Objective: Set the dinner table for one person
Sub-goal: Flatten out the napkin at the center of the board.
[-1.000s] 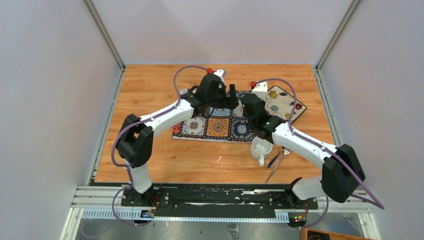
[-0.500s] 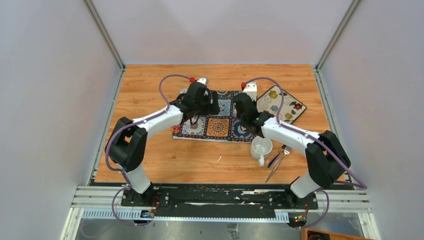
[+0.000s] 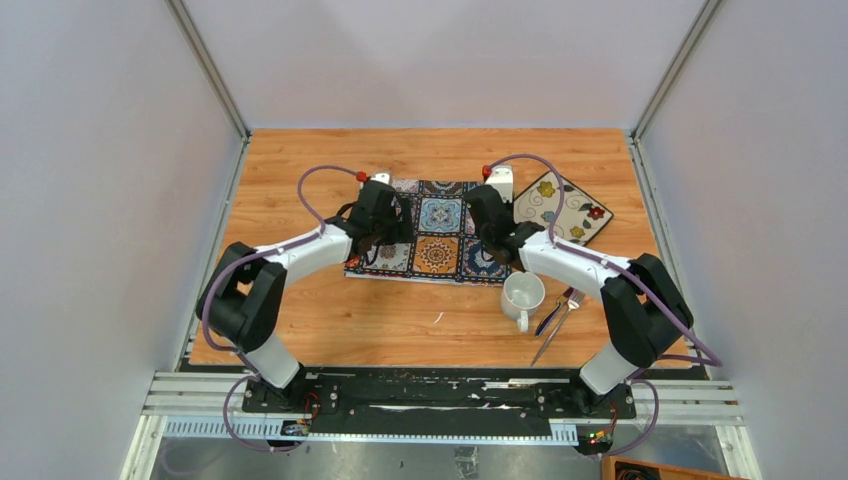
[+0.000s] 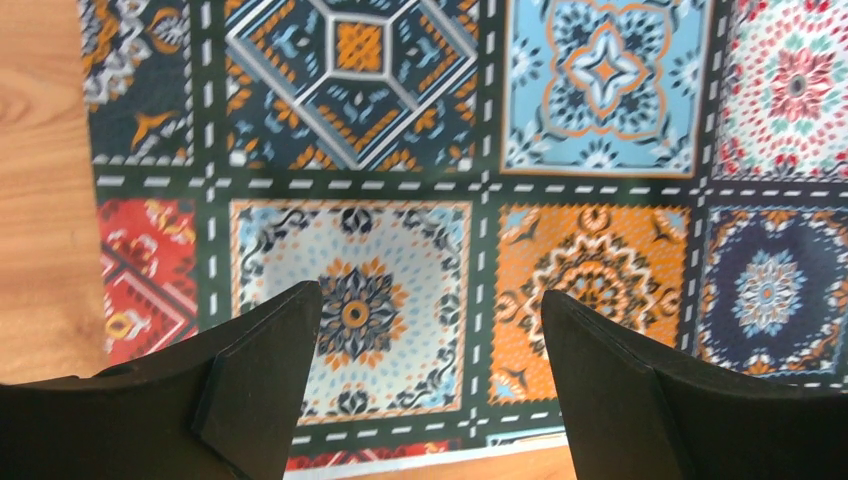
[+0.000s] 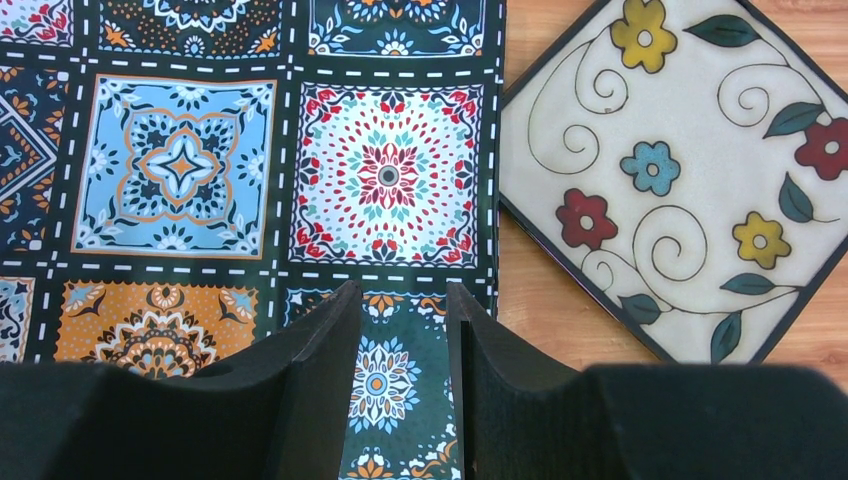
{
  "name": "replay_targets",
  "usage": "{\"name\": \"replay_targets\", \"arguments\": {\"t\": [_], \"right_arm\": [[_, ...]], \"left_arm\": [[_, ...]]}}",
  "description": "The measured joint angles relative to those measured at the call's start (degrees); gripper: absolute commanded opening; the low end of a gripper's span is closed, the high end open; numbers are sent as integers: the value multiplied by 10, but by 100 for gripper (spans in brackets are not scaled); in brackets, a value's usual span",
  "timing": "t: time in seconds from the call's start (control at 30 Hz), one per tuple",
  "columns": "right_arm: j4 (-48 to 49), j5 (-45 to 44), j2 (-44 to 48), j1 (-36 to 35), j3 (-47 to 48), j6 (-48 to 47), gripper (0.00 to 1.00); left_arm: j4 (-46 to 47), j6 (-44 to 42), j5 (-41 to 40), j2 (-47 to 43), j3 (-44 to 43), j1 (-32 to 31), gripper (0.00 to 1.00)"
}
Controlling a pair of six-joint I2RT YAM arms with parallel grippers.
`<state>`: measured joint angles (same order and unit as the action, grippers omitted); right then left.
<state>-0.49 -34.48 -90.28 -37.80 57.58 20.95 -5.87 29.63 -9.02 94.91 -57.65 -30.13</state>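
Note:
The dinner table (image 3: 300, 170) is light orange-brown wood. A colourful tile-patterned placemat (image 3: 432, 238) lies flat at its middle. My left gripper (image 3: 384, 240) hovers over the mat's near left part; in the left wrist view its jaws (image 4: 430, 315) stand wide open and empty above the placemat (image 4: 600, 90). My right gripper (image 3: 497, 240) is over the mat's right edge; in the right wrist view (image 5: 403, 300) the jaws are a narrow gap apart with nothing between them. A square cream plate with flowers (image 5: 680, 170) lies just right of the mat.
The flowered plate (image 3: 566, 206) sits at the back right, turned like a diamond. A white mug (image 3: 522, 296) stands near the mat's front right corner. A fork (image 3: 553, 335) and a purple-handled utensil (image 3: 548, 318) lie right of the mug. Grey walls enclose the table.
Both arms have lowered. The left gripper has shifted left. The mat now shows clearly in the middle.

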Motion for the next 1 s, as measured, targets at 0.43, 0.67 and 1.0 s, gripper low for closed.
{"name": "replay_targets", "arguments": {"t": [0.43, 0.67, 1.0], "right_arm": [[0, 13, -32, 3, 0, -2, 41], [1, 18, -35, 4, 2, -2, 41], [0, 19, -35, 4, 2, -2, 41]], "left_arm": [[19, 11, -87, -94, 104, 0, 85], [23, 41, -117, -118, 140, 8, 81], [11, 111, -144, -123, 180, 35, 70]]}}
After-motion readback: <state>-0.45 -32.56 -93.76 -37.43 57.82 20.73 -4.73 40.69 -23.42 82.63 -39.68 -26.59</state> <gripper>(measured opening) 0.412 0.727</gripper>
